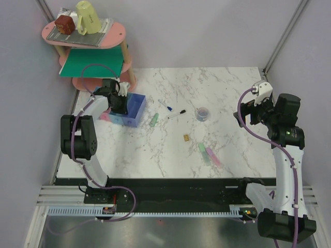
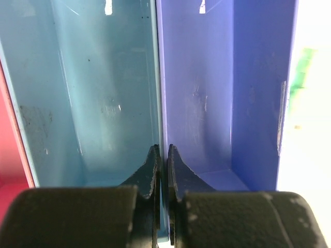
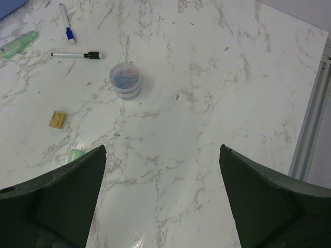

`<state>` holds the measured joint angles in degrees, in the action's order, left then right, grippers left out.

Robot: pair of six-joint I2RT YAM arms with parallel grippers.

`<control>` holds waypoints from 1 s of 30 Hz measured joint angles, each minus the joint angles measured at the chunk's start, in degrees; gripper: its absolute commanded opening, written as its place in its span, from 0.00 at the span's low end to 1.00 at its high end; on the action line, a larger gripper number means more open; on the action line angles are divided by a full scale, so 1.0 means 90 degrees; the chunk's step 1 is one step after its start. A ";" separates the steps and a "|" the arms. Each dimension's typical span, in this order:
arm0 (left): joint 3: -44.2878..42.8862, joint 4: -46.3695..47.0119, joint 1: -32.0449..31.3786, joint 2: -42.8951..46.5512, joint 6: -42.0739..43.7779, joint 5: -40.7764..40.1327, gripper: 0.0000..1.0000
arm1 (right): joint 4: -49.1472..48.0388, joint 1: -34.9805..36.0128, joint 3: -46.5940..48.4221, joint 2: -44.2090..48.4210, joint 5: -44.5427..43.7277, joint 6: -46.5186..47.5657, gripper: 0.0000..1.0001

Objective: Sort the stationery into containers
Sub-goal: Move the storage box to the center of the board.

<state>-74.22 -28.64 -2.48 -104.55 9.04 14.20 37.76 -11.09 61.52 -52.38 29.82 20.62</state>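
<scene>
The containers (image 1: pixel 133 109) stand at the table's back left, purple-blue bin at the right end. My left gripper (image 1: pixel 120 106) reaches down into them. In the left wrist view it (image 2: pixel 162 155) is shut on the wall between the light blue bin (image 2: pixel 83 93) and the purple-blue bin (image 2: pixel 207 93); both look empty. Loose on the marble lie the blue-cap marker (image 1: pixel 165 106) (image 3: pixel 66 23), black-cap marker (image 1: pixel 177 113) (image 3: pixel 75 54), clear pot of coloured paper clips (image 1: pixel 202 113) (image 3: pixel 125 80), tan block (image 1: pixel 185 137) (image 3: pixel 58 119), green bars (image 1: pixel 154 120) (image 1: pixel 203 152) and pink bar (image 1: pixel 213 156). My right gripper (image 1: pixel 251 111) (image 3: pixel 163 150) is open, empty, above the table right of the pot.
A pink tiered shelf (image 1: pixel 98 36) stands in the back left corner behind the bins, with a yellow cup (image 1: pixel 88 16) and a red-brown block (image 1: pixel 64 23) on top and a green sheet (image 1: pixel 90 62) below. The table's right edge rail (image 3: pixel 310 129) is near my right gripper.
</scene>
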 measured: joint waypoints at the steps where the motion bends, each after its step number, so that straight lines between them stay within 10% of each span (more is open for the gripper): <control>1: 0.0000 -0.0041 -0.0061 0.0027 -0.0039 0.0032 0.02 | 0.0000 0.0000 0.0000 0.0005 0.0002 0.0000 0.98; 30: -0.0505 -0.0284 -0.1304 0.0206 -0.1452 0.1904 0.02 | 0.0092 0.0002 -0.0036 0.0219 0.0007 0.0017 0.98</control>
<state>-78.76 -31.20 -14.22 -102.69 -4.03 31.33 38.59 -11.07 61.19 -50.41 29.89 20.78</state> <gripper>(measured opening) 0.052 0.982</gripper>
